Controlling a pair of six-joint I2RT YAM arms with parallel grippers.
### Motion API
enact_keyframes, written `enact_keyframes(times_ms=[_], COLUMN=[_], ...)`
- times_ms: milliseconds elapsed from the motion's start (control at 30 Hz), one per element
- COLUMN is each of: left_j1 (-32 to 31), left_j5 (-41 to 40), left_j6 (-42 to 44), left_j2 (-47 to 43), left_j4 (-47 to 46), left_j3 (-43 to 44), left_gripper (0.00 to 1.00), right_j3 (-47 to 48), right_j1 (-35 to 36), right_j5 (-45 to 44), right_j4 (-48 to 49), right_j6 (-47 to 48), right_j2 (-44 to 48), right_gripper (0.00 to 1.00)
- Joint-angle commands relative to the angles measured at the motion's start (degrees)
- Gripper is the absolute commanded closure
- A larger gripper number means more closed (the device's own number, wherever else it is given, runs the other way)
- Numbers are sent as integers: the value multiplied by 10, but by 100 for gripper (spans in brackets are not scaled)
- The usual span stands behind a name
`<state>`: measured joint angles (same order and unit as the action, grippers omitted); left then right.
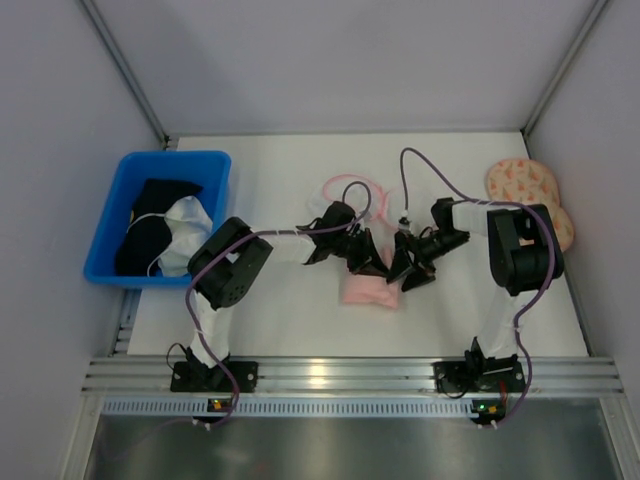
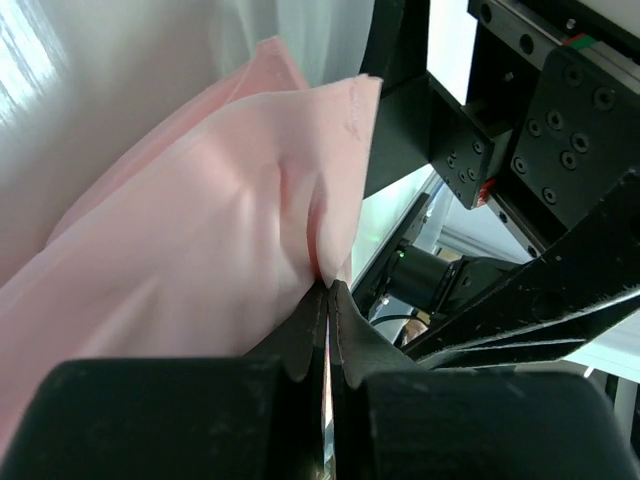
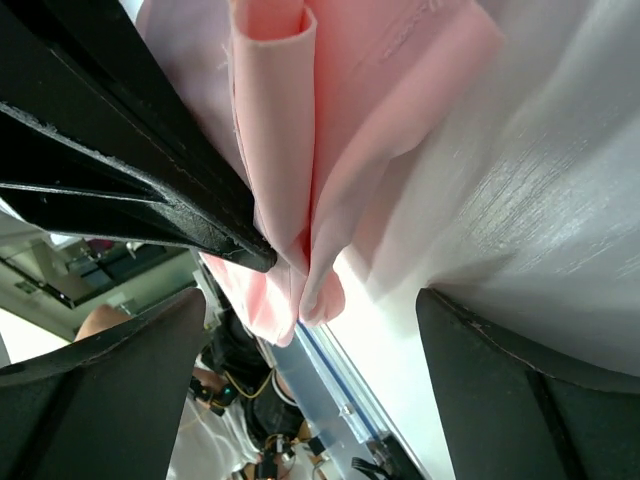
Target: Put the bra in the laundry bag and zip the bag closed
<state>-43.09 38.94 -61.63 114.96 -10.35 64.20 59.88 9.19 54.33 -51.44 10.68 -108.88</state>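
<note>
White table [image 1: 500, 310], grey walls on three sides, aluminium rail [image 1: 340, 375] along the near edge. Bra [image 1: 368, 291] sits mid-table as a bunched pink heap, right under both grippers; straps not visible. Left gripper [image 1: 362, 255] has its jaws pressed together, pinching a fold of the bra at the tips, clear in the left wrist view. Right gripper [image 1: 405, 265] has its jaws spread wide, pink fabric hanging loose between them, touching neither finger as far as the right wrist view shows. Bag [image 1: 345, 190] is just behind the left gripper; only a pink ring of edging and pale mesh show, the near part is covered by the arm, so can't tell whether the zip is open. Blue bin [image 1: 115, 215] at far left, holding black and white garments [image 1: 165, 230]. Peach speckled item [image 1: 525, 185] in the far right corner, partly behind the right arm. Purple cable [image 1: 420, 165] loops over the table behind the right gripper.
</note>
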Motion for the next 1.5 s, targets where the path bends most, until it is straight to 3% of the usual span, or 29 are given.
enact_keyframes(times_ms=[0,267,567,667,700,767,800,867,900,1100,1133,1333,1467], left_j1=[7,13,17,20,20,20,20,23,26,70,88,196,237], left_j5=[8,14,15,15,17,24,25,21,22,-19,-34,-94,-137], left_j6=[-5,-9,-22,-24,-23,-19,-10,7,16,163,181,288,369], left_j2=[11,22,22,14,7,-10,-20,-53,-64,-175,-187,-211,-150], left_j4=[-42,-54,-75,-77,-77,-78,-78,-74,-64,101,133,234,283], left_j3=[20,26,29,28,25,19,17,11,11,53,58,118,189], left_gripper=[100,100,100,100,100,99,94,85,73,53,44,41,45], right_j3=[-4,-8,-38,-47,-49,-53,-54,-57,-57,-63,-62,-54,-20], right_j1=[-2,17,49,49,48,47,45,43,41,37,37,32,25], right_j5=[-12,17,-2,-16,-19,-25,-26,-27,-28,-26,-23,-2,5], right_j4=[67,124,208,220,223,226,226,222,221,205,204,191,170], right_j6=[-28,-65,-121,-125,-129,-129,-129,-127,-122,-113,-94,-80,-74], right_j2=[-7,-34,-38,-28,-26,-14,-11,0,2,46,61,128,158], right_gripper=[11,17,37,56,70,83,93,100,100,100,100,100,100])
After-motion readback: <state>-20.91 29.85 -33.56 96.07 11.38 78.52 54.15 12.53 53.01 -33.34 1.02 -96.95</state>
